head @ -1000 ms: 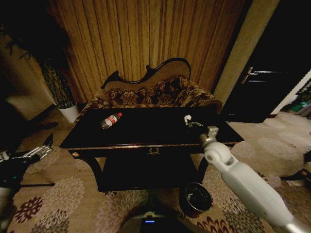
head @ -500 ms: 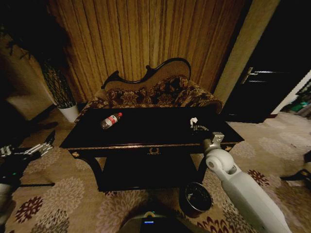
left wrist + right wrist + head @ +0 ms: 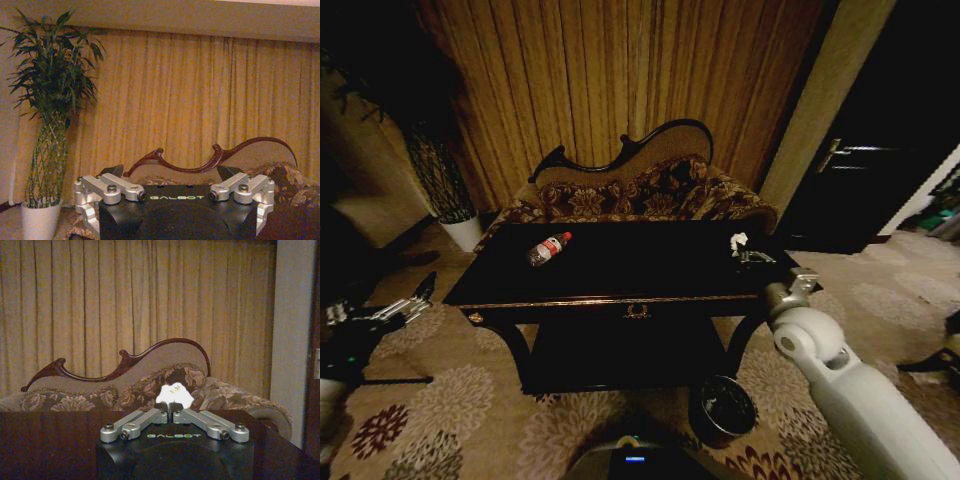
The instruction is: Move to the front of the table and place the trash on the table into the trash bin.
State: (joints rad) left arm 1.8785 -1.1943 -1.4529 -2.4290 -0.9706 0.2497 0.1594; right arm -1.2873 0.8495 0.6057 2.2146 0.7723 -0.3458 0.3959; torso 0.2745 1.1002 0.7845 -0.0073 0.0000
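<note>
The black table (image 3: 640,268) stands right in front of me. On its left part lies a clear bottle (image 3: 549,247) with a red label. My right gripper (image 3: 748,254) hovers over the table's right end, shut on a white crumpled scrap (image 3: 738,240). The right wrist view shows the right gripper (image 3: 171,408) with its fingers pinched together under the scrap (image 3: 174,394), above the dark tabletop (image 3: 50,440). The trash bin (image 3: 722,408) sits on the carpet below the table's right front corner. My left gripper (image 3: 412,298) is held open, left of the table and well above the height of its top, and in its wrist view the left gripper (image 3: 172,172) holds nothing.
A floral sofa (image 3: 640,195) stands behind the table against the curtains. A tall plant in a white pot (image 3: 463,232) is at the back left. A dark door (image 3: 860,170) is to the right. Patterned carpet surrounds the table.
My right gripper has carried the white scrap to the right, from mid-right of the tabletop to its right end. The left arm has barely moved.
</note>
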